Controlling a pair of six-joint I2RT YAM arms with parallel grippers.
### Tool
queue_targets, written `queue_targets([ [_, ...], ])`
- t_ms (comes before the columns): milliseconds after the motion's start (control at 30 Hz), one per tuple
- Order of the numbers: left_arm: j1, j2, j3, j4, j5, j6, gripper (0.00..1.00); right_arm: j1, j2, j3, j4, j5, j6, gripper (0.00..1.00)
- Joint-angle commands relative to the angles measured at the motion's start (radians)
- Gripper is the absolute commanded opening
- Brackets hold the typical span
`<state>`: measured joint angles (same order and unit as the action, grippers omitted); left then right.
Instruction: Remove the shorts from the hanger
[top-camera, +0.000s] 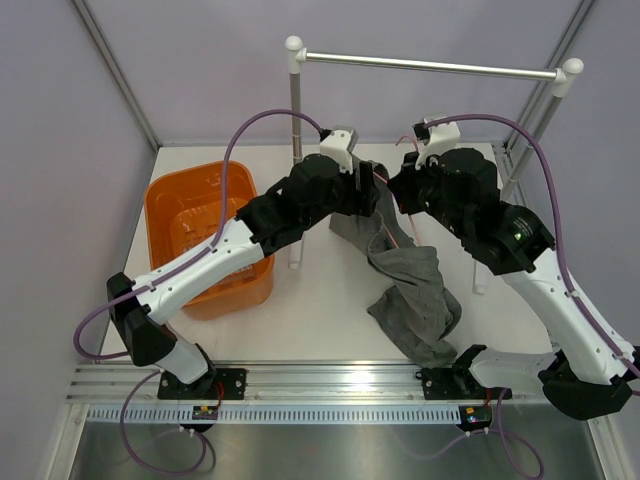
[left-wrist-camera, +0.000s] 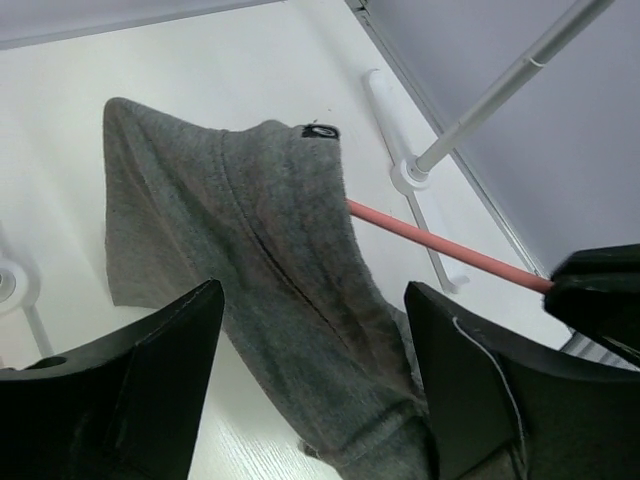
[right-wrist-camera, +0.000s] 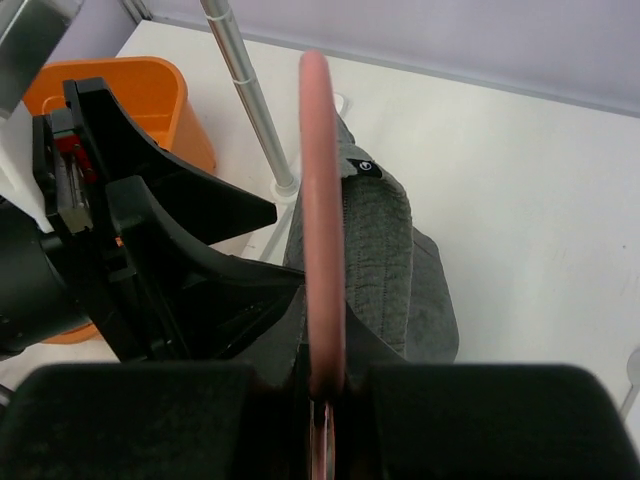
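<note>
The dark grey shorts (top-camera: 415, 295) hang from the pink hanger (left-wrist-camera: 440, 245) and trail down onto the white table. In the left wrist view the shorts (left-wrist-camera: 260, 250) are draped over the pink bar. My left gripper (left-wrist-camera: 315, 400) is open, with one finger (left-wrist-camera: 140, 390) on each side of the hanging cloth. My right gripper (right-wrist-camera: 325, 385) is shut on the hanger's pink bar (right-wrist-camera: 322, 200) and holds it in the air, with the shorts (right-wrist-camera: 385, 260) beyond it. In the top view both grippers, left (top-camera: 368, 190) and right (top-camera: 398, 195), meet over the shorts.
An orange basket (top-camera: 205, 235) stands at the left of the table. A silver rail (top-camera: 430, 67) with white end caps spans the back on two upright posts (left-wrist-camera: 500, 85). Grey walls close in the sides.
</note>
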<state>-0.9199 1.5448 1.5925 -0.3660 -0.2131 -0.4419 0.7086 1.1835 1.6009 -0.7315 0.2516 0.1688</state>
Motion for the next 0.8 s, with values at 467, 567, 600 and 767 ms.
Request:
queue_targets([
  [467, 0.039, 0.047, 0.107, 0.044, -0.336, 0.121, 0.00, 0.055, -0.064, 0.033, 0.009, 0.031, 0.003, 0.00],
  [567, 0.070, 0.069, 0.122, 0.045, -0.342, 0.124, 0.00, 0.061, -0.087, 0.021, 0.006, 0.017, 0.009, 0.00],
  [600, 0.076, 0.075, 0.129, 0.044, -0.347, 0.126, 0.00, 0.065, -0.091, 0.019, 0.003, 0.009, 0.009, 0.00],
  [767, 0.122, 0.107, 0.143, 0.032, -0.361, 0.129, 0.00, 0.075, -0.123, 0.011, -0.012, 0.014, 0.014, 0.00],
])
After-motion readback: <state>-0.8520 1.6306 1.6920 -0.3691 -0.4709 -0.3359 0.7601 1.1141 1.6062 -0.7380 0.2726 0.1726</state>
